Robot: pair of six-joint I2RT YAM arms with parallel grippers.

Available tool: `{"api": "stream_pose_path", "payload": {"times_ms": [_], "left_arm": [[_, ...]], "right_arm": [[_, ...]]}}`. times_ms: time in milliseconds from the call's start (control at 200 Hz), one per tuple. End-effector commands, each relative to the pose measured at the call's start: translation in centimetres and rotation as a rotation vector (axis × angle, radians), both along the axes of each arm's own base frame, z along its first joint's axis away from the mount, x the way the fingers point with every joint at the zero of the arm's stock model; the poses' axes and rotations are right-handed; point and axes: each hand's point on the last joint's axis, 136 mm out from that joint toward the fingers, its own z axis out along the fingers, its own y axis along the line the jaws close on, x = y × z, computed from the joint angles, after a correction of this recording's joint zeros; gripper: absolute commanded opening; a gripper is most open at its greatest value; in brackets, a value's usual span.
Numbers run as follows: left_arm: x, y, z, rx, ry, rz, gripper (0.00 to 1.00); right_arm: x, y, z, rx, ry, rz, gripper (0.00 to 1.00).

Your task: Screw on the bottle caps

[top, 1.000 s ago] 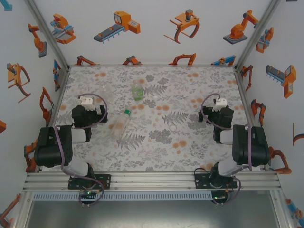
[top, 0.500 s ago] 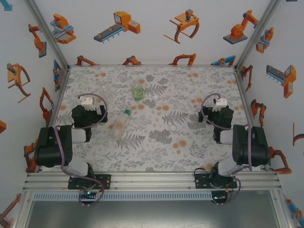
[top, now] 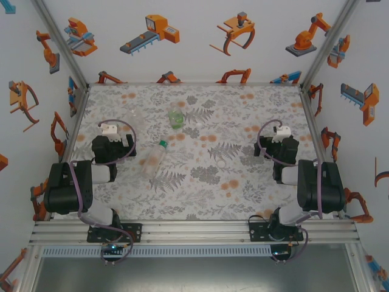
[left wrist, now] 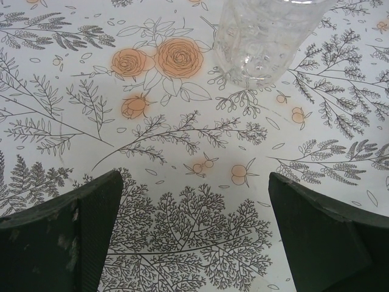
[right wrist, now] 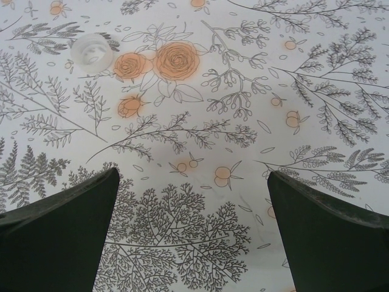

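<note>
The left gripper (left wrist: 193,201) hangs over the left side of the flower-printed table (top: 243,194), its dark fingers spread wide with nothing between them. Just beyond it stands a short clear plastic bottle (left wrist: 267,36), upright, with its top out of frame. Right of that, near the table's middle, a taller clear plastic bottle (top: 152,161) lies on its side. A small green screw cap (top: 163,144) sits at the end that points toward the far edge; whether it is threaded home cannot be told. Farther back, toward the far edge, stands a short translucent green plastic bottle (top: 176,117). A small round clear plastic cap (right wrist: 92,50) lies flat on the table ahead and left of the right gripper (right wrist: 191,188), which hovers over the right side, equally wide open and empty.

These bottles look light, thin-walled and slick, likely to tip or dent. They are best held low around the body, while the stiffer cap is pinched across its rim.
</note>
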Motion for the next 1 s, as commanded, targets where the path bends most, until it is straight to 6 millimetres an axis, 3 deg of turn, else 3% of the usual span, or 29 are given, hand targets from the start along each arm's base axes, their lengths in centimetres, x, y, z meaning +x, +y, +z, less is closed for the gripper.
{"api": "stream_pose_path", "payload": {"times_ms": [0, 190, 406, 696, 846, 991], "left_arm": [[0.8, 0.4, 1.5, -0.006, -0.017, 0.028, 0.97], [0.8, 0.9, 3.6, -0.009, 0.067, 0.064, 0.97], [-0.6, -0.3, 6.4, -0.016, 0.127, 0.059, 0.98], [-3.3, -6.2, 8.3, -0.046, 0.334, -0.048, 0.93], [-5.4, -7.5, 7.8, -0.129, 0.539, -0.021, 0.85], [-7.6, -10.0, 7.3, -0.085, 0.593, -0.082, 0.86]], "right_arm": [[0.7, -0.6, 1.4, -0.001, -0.039, -0.035, 0.99], [-0.2, -0.4, 3.3, -0.002, -0.061, -0.023, 0.98], [-0.8, 0.1, 4.5, 0.011, 0.026, -0.001, 0.96], [-2.0, -0.1, 4.7, 0.047, 0.248, -0.048, 0.91], [-3.4, 0.4, 5.6, 0.084, 0.276, -0.051, 0.9], [-4.8, 0.9, 6.0, 0.091, 0.283, -0.036, 0.9]]}}
